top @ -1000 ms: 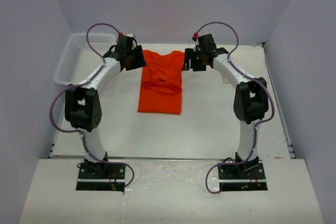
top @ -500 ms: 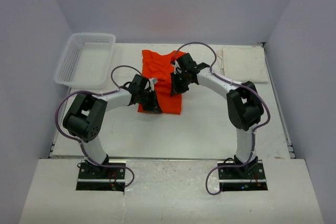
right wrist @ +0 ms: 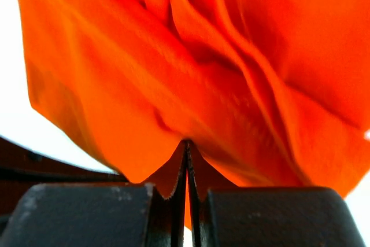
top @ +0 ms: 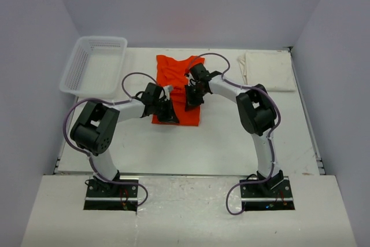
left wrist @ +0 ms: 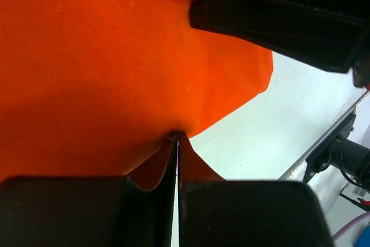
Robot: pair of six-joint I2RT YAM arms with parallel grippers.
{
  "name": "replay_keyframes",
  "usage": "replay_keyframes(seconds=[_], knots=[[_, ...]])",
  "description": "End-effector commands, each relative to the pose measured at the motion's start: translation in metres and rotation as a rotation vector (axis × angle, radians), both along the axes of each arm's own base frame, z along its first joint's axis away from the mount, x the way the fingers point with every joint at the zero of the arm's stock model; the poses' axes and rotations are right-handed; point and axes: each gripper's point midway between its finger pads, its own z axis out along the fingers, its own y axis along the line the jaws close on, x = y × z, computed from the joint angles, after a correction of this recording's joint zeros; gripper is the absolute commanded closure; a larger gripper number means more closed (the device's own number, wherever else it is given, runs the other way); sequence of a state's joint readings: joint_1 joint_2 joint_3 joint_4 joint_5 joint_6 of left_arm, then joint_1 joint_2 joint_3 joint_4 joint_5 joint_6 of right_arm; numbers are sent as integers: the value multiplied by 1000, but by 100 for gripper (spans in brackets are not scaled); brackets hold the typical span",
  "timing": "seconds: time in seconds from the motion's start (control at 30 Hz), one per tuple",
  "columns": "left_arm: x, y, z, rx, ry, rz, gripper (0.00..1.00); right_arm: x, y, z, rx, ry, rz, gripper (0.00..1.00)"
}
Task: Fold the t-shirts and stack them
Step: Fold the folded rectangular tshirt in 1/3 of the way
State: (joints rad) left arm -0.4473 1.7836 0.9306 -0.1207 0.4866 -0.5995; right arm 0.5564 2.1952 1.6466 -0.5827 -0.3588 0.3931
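The orange-red t-shirt [top: 173, 73] lies lengthwise in the middle of the table, collar at the far end, partly folded and rumpled. My left gripper [top: 169, 115] sits at the middle of its near edge, jaws shut on the hem [left wrist: 177, 137]. My right gripper [top: 191, 99] is over the shirt's near right part, shut with nothing held, its tips resting on the orange cloth [right wrist: 187, 143]. Orange cloth [left wrist: 115, 56] fills most of the left wrist view, and bunched pleats of it [right wrist: 202, 73] fill the right wrist view. The cream-white t-shirt [top: 269, 70] lies folded at the back right.
A white lattice basket [top: 101, 39] stands at the back left corner. The right arm's black wrist [left wrist: 289, 15] hangs close above the cloth in the left wrist view. White walls enclose the table on three sides.
Both grippers left the shirt's far shoulders, came toward me to its near end and shut. The white shirt at the back right is now uncovered.
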Motion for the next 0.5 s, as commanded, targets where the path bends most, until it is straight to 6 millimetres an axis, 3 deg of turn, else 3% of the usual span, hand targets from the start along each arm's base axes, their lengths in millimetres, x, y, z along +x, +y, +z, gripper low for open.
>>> replay_keyframes(seconds=[0.0, 0.13, 0.17, 0.33, 0.37, 0.4, 0.43, 0.47], knots=[[7, -5, 23, -47, -73, -19, 100, 14, 12, 10, 23, -25, -3, 100], [3, -1, 12, -22, -43, -10, 100, 30, 16, 11, 12, -40, -19, 100], [1, 2, 6, -8, -30, -7, 100, 40, 20, 19, 20, -64, -23, 100], [-16, 7, -21, -1, 30, -5, 100, 64, 16, 12, -13, -54, -66, 100], [-18, 7, -23, -5, 37, -6, 100, 83, 15, 24, 13, -83, -94, 100], [-21, 8, -26, -4, 44, -6, 100, 88, 13, 25, 16, -66, -104, 100], [-25, 8, -28, -13, 52, -7, 100, 96, 11, 9, 13, -36, -111, 100], [-28, 8, -29, -15, 60, -8, 100, 129, 14, 42, 67, -128, -131, 100]])
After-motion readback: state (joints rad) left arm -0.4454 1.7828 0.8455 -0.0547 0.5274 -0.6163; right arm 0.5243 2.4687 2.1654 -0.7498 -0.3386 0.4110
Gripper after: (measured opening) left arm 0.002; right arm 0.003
